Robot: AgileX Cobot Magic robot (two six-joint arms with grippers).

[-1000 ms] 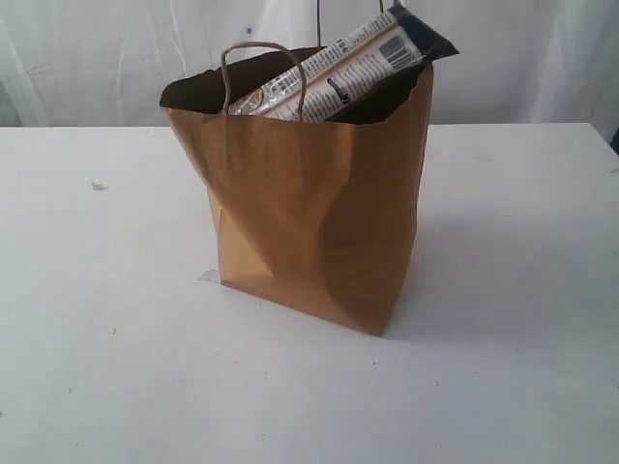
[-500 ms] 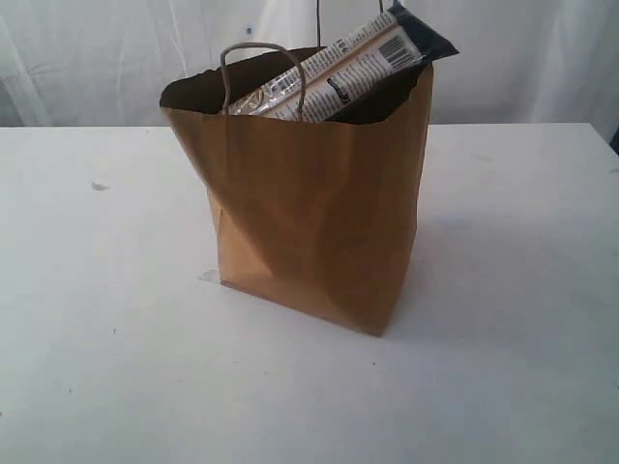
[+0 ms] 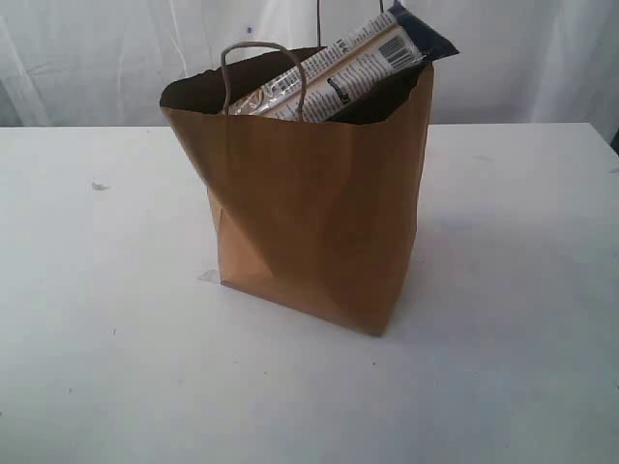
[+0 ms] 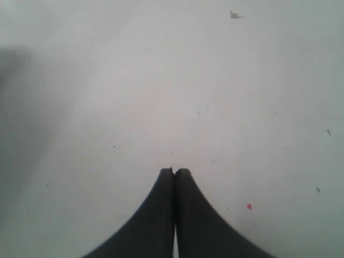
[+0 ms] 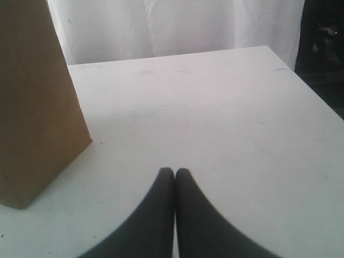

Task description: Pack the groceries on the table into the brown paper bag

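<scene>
The brown paper bag (image 3: 314, 213) stands upright in the middle of the white table (image 3: 106, 319), its side creased. A long white-and-navy packet (image 3: 358, 63) leans out of its open top; anything else inside is hidden. Neither arm shows in the exterior view. My left gripper (image 4: 174, 171) is shut and empty over bare tabletop (image 4: 161, 80). The right gripper (image 5: 174, 171) is also shut with nothing in it, held well above the table (image 5: 226, 118) in front and to the right of the bag.
A white curtain (image 3: 522, 58) hangs behind the table. The table's far edge and right corner (image 5: 269, 49) show in the right wrist view, with dark space beyond. Small specks (image 4: 234, 14) dot the tabletop.
</scene>
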